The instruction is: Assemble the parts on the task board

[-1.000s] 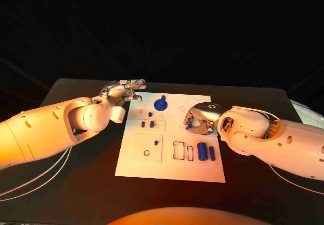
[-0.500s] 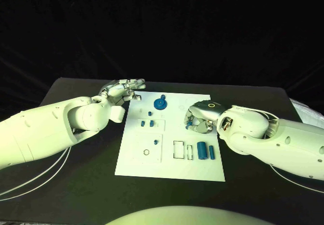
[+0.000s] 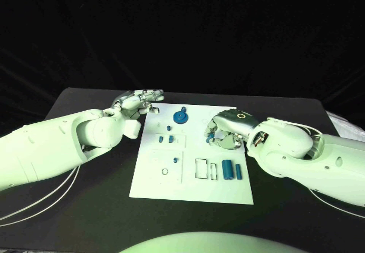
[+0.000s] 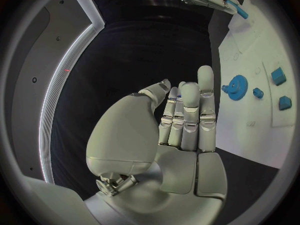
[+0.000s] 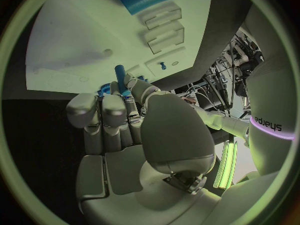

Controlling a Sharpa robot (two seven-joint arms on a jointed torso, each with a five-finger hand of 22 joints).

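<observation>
The right hand pinches a small blue peg at its fingertips, just above the white task board; it looks light, rigid and slick, best held mid-shaft, while the left hand hovers empty, fingers extended.

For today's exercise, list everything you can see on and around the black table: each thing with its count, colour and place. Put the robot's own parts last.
Table: one, black, under everything.
Task board: one, white, in the middle of the table.
Gear: one, blue, at the far end of the board.
Cylinders: two, blue, lying side by side near the board's right edge.
Small blocks: two, blue, left of the board's centre.
Small peg: one, blue, on the raised square plate.
Rod: one, blue, pinched in the right hand's fingertips.
Left hand: silver, at the board's far left corner, holding nothing, fingers straight.
Right hand: silver, over the board's right side, holding the rod.
</observation>
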